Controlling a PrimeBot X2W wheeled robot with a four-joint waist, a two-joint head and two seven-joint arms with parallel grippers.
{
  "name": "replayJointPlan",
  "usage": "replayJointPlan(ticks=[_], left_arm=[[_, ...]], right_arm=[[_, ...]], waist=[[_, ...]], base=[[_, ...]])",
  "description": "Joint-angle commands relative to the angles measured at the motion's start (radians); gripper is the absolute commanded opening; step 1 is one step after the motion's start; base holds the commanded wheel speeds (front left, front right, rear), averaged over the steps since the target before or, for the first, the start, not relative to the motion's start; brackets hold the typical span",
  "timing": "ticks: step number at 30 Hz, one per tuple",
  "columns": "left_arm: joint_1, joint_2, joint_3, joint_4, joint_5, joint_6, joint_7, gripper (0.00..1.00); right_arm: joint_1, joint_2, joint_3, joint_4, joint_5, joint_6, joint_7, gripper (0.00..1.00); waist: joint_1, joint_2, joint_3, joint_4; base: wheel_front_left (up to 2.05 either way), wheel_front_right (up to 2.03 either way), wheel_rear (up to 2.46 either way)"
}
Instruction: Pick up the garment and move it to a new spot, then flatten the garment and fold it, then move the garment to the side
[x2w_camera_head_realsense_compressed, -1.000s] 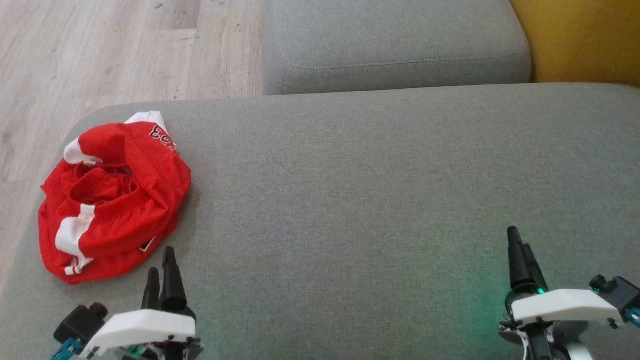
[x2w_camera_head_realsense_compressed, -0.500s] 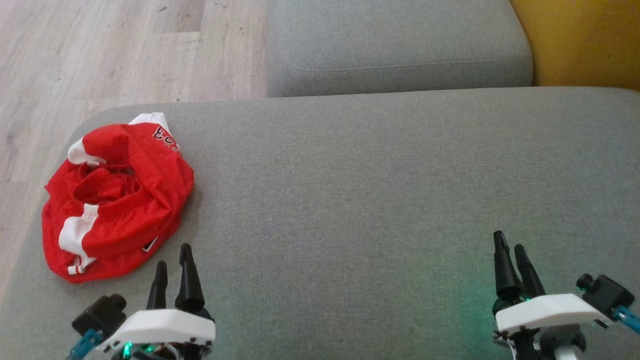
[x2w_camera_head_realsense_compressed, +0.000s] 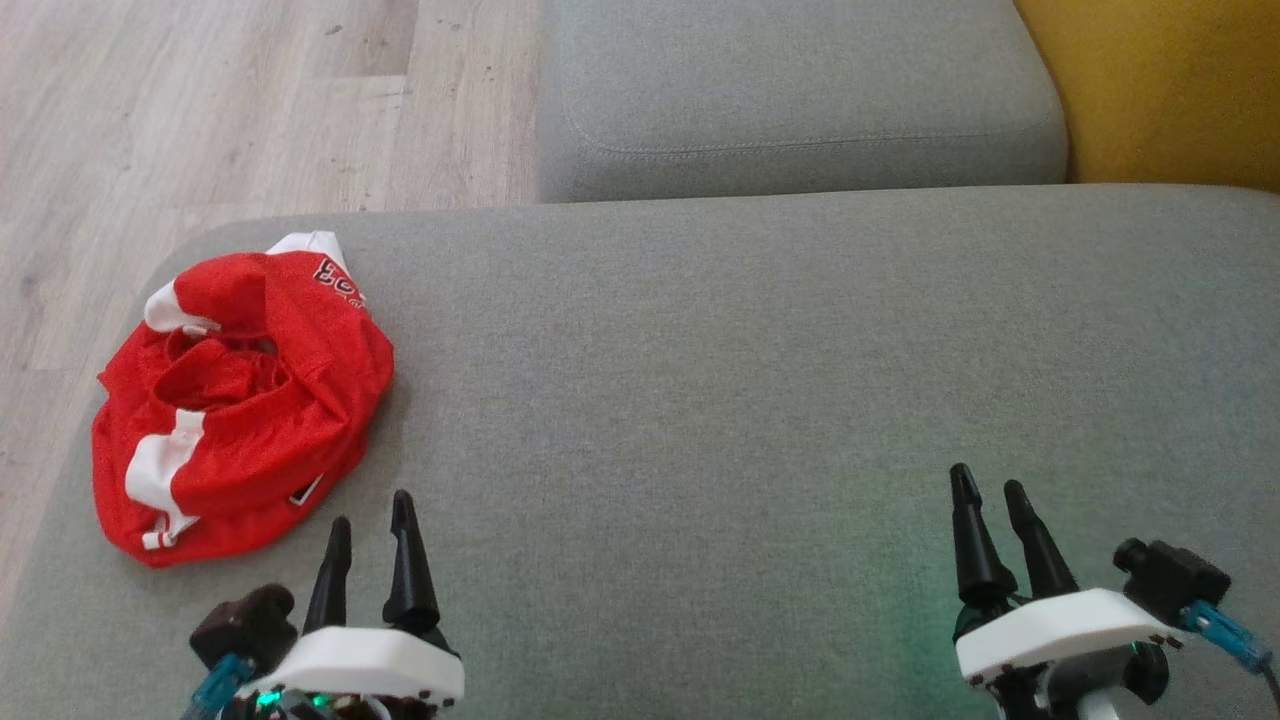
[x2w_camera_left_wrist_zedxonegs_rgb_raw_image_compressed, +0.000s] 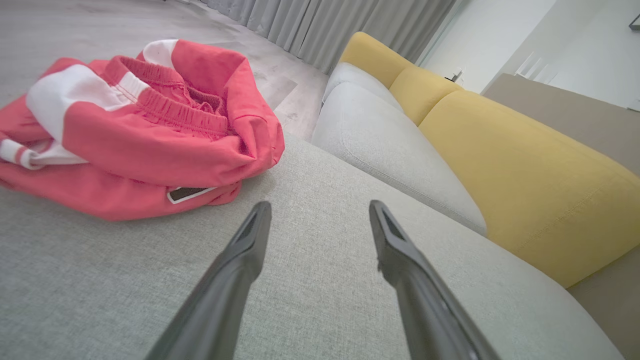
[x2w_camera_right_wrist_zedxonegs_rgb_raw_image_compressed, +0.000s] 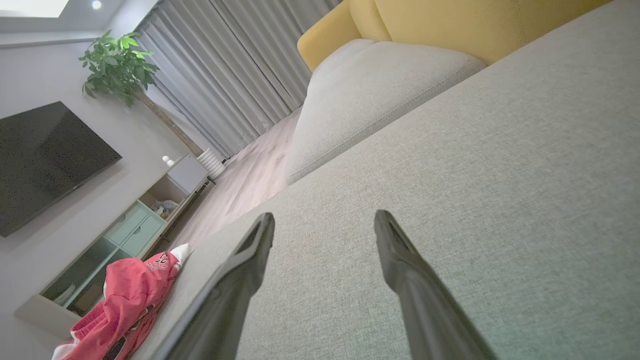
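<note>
Red cloth with white panels: garment (x2w_camera_head_realsense_compressed: 240, 400), one item, crumpled in a heap with its elastic waistband showing on top. It lies on the far-left corner of the grey cushion (x2w_camera_head_realsense_compressed: 750, 380), close to the edge above the floor (x2w_camera_head_realsense_compressed: 200, 100). Not lifted, not flattened, not folded.

Left end effector (x2w_camera_head_realsense_compressed: 372, 510): mine, released, fingers spread, nothing between them. Just beside the heap's near right edge, apart from it, tips pointing past it.

Right end effector (x2w_camera_head_realsense_compressed: 988, 478): mine, released likewise and empty. Well apart from the garment, low over the cushion's right side.

Step in hand, as I judge it: the first, the pick-up, at the approach. No part of the task is done.

Next move calls for: turning my left toward the heap, coming down on a raised fold or the waistband, pinching cloth alone and not the upholstery, then lifting toward the middle. Loose cloth will likely sag and trail, so I would lift high.

Other items: second cushion (x2w_camera_head_realsense_compressed: 800, 90) beyond; yellow backrest (x2w_camera_head_realsense_compressed: 1160, 80); across the room, television (x2w_camera_right_wrist_zedxonegs_rgb_raw_image_compressed: 45, 165), plant (x2w_camera_right_wrist_zedxonegs_rgb_raw_image_compressed: 117, 62), curtains (x2w_camera_right_wrist_zedxonegs_rgb_raw_image_compressed: 225, 75), cabinet (x2w_camera_right_wrist_zedxonegs_rgb_raw_image_compressed: 125, 225).

In the way: I see nothing lying between heap and middle. Risk noted: the heap sits near the edge, and a push could slide it to the floor
</note>
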Motion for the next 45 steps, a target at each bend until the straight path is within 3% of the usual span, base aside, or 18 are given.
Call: replayJointPlan(ticks=[1, 29, 37, 45], left_arm=[[-0.035, 0.012, 0.015, -0.032, 0.033, 0.007, -0.016, 1.0], [-0.021, -0.006, -0.018, -0.045, 0.368, 0.032, -0.098, 1.0], [-0.018, -0.012, -0.006, -0.048, 0.433, 0.047, -0.118, 1.0], [-0.016, -0.014, -0.004, -0.044, 0.513, 0.058, -0.142, 1.0]], right_arm=[[-0.028, -0.007, 0.024, -0.036, -0.033, 0.005, -0.016, 1.0], [-0.013, -0.009, 0.076, -0.036, -0.385, 0.007, -0.098, 1.0], [-0.002, -0.009, 0.032, -0.015, -0.404, 0.007, -0.119, 1.0], [-0.004, -0.01, 0.037, -0.011, -0.502, 0.008, -0.142, 1.0]], waist=[[0.0, 0.0, 0.0, 0.0], [0.0, 0.0, -0.017, 0.01], [0.0, 0.0, -0.019, 0.01], [0.0, 0.0, -0.02, 0.009]], base=[[0.0, 0.0, 0.0], [0.0, 0.0, 0.0], [0.0, 0.0, 0.0], [0.0, 0.0, 0.0]])
